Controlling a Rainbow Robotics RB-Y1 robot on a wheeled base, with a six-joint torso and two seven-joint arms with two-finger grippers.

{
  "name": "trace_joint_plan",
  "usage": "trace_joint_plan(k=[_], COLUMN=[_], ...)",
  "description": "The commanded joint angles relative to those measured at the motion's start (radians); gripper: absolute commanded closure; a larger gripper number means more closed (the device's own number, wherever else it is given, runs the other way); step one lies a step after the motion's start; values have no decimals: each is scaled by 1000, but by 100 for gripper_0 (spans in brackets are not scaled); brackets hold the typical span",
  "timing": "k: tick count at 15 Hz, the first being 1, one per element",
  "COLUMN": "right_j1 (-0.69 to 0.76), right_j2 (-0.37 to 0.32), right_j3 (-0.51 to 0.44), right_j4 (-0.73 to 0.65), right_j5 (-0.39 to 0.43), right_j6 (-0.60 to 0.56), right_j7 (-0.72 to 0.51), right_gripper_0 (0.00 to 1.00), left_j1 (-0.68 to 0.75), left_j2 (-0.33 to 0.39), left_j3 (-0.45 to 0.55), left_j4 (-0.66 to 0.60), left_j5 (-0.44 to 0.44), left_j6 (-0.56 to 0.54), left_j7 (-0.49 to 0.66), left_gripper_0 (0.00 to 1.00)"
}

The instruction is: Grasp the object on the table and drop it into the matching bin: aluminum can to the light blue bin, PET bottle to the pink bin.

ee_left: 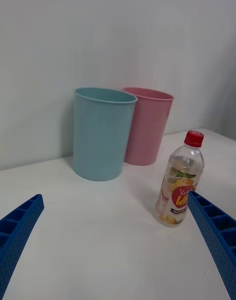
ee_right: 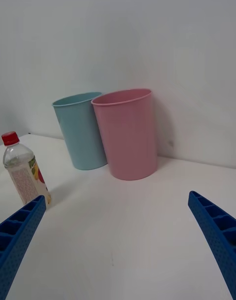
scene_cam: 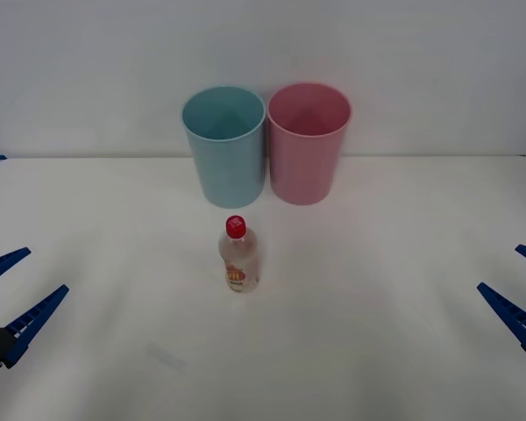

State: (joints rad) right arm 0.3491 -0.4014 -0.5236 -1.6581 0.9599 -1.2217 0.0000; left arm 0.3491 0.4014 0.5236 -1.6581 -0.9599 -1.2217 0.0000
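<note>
from the front, the bottle (scene_cam: 238, 256) is standing upright mid-table (scene_cam: 377, 333), just before the light blue bin (scene_cam: 225, 145) and pink bin (scene_cam: 308, 142); the left gripper (scene_cam: 10, 293) and right gripper (scene_cam: 524, 291) are waiting at the edges, jaws spread, likely for an approach. each wrist view is showing the bottle ungrasped.

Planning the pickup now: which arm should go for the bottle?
Left, probably. The bottle stands slightly left of centre, nearer the open left gripper than the right gripper, though the pink bin sits rightward.

PET bottle (scene_cam: 238, 256) upright before light blue bin (scene_cam: 225, 147).
</note>
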Motion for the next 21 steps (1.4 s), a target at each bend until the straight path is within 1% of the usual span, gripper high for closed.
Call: trace_joint_plan(k=[1, 4, 7, 12, 21], right_j1=[1, 21, 21, 7, -64], right_j2=[9, 4, 0, -34, -37], right_j3=[-3, -4, 22, 128, 286], right_j4=[-3, -54, -57, -57, -55], right_j5=[5, 13, 19, 49, 129], right_j6=[-2, 13, 14, 5, 57], right_j7=[0, -8, 0, 41, 104], right_gripper_0=[0, 0, 0, 0, 0], left_j1=[0, 0, 0, 0, 0], left_j2=[0, 0, 0, 0, 0], left_j3=[0, 0, 0, 0, 0], left_j4=[0, 0, 0, 0, 0], left_j5=[0, 0, 0, 0, 0], left_j6=[0, 0, 0, 0, 0], left_j7=[0, 0, 0, 0, 0], left_gripper_0=[0, 0, 0, 0, 0])
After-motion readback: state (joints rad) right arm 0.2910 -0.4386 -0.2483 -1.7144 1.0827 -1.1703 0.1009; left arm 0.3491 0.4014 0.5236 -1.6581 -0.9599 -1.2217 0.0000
